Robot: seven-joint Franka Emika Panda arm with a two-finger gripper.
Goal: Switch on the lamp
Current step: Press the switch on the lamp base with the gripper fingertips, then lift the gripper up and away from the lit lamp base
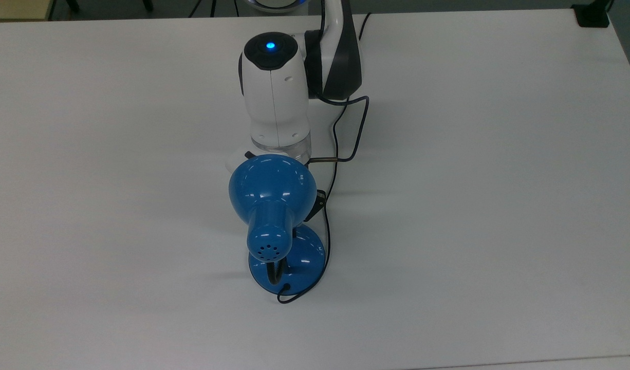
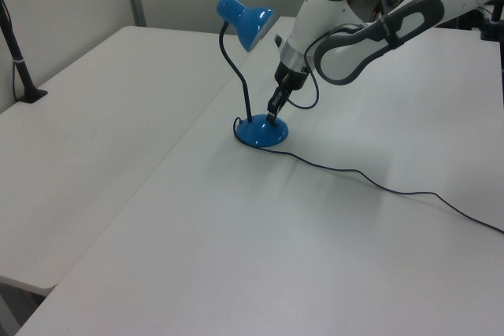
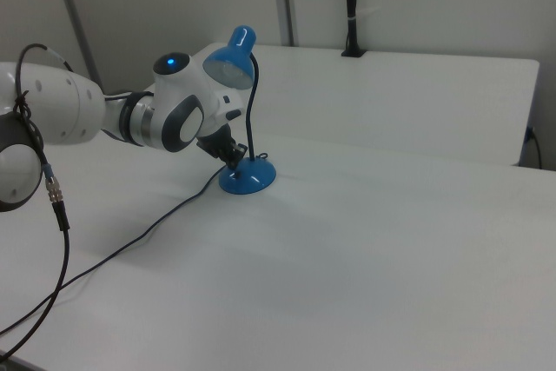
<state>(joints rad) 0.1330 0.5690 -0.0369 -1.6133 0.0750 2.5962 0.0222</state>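
— One lamp [image 2: 250, 76] is being seen near the middle of the table [image 2: 236, 234], isn't it?

— Yes. Its base [image 2: 261, 131] is being touched at its two o'clock edge, in the left view, by the gripper [image 2: 272, 114]; the claw is shut.

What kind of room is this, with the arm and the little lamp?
Probably a robotics lab: a robot arm works at plain white tables, reaching a blue desk lamp, with bare partition walls behind.
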